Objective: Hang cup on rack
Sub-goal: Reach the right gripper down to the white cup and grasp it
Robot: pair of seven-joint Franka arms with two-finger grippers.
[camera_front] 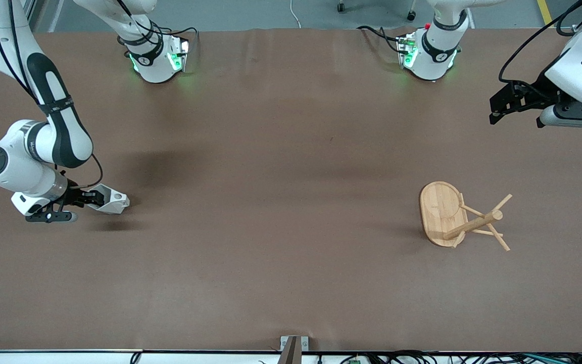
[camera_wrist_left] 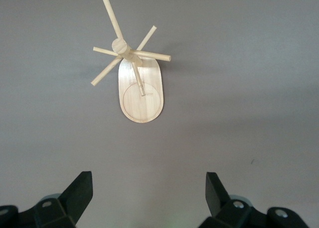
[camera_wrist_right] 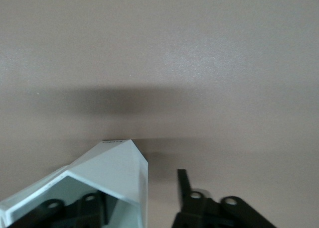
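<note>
The white faceted cup [camera_front: 114,200] stands upright on the table at the right arm's end. My right gripper [camera_front: 93,198] is low at the cup's mouth and open. In the right wrist view, the right gripper [camera_wrist_right: 142,200] has one finger inside the cup [camera_wrist_right: 114,168], while the other finger [camera_wrist_right: 184,185] stands outside the wall with a gap. The bamboo rack [camera_front: 440,212] stands on its oval base toward the left arm's end, pegs spread from its post [camera_front: 473,225]. My left gripper [camera_front: 498,108] hangs open and empty, high over the table. It sees the rack [camera_wrist_left: 141,88] from above, between its open fingers [camera_wrist_left: 79,193].
The brown table mat [camera_front: 281,202] is bare between cup and rack. The two arm bases [camera_front: 157,60] stand along the table's edge farthest from the front camera. A small metal bracket [camera_front: 293,346] sits at the nearest edge.
</note>
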